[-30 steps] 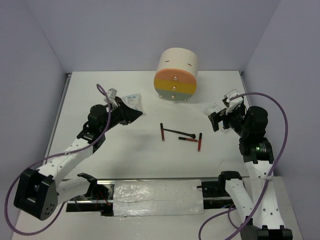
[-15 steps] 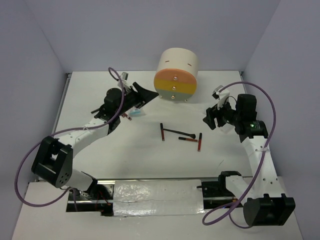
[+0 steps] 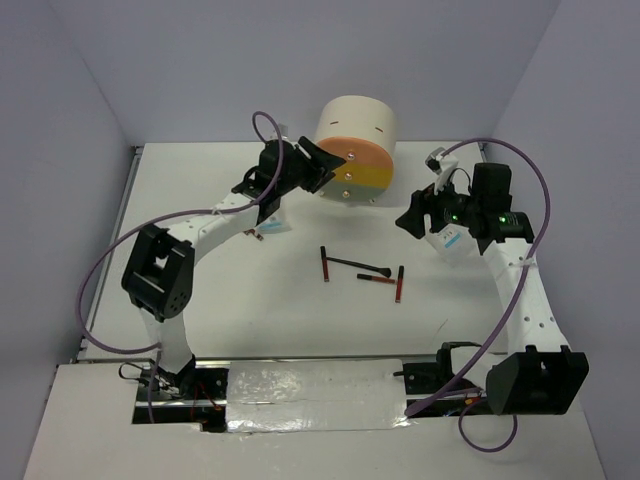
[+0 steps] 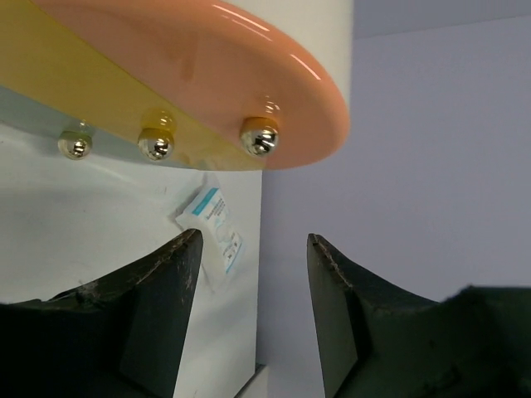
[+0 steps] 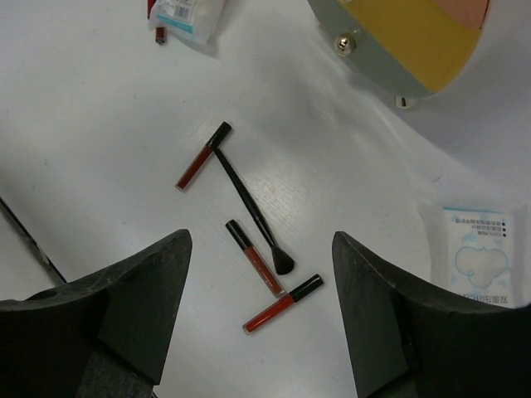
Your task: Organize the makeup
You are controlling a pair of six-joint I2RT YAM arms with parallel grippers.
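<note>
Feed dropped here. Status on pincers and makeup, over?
Left pincer open, empty, facing cream cylinder's orange drawer. Right pincer open, empty, facing dark-red sticks and black brush. White-and-blue packets loose on table. Nothing blocking.

**Arm bodies: white shells, black joints, purple cables**

The left arm [image 3: 215,218] and right arm [image 3: 520,295] are being covered by smooth white link shells. The joints are being capped by blocky black joint housings [image 3: 158,280]. A purple cable [image 3: 84,310] is being carried in a loose loop off the left arm. A second purple cable [image 3: 546,215] is being carried off the right. Small green lights [image 3: 500,216] are being shown on the right arm's black wrist section. The left gripper [image 4: 253,239] and right gripper [image 5: 259,240] are being finished in matte black. Their fingers [image 5: 124,315] are being shaped as broad wedges tapering to blunt tips. Scuffed, dusty edges are being noted on the left pair.
</note>
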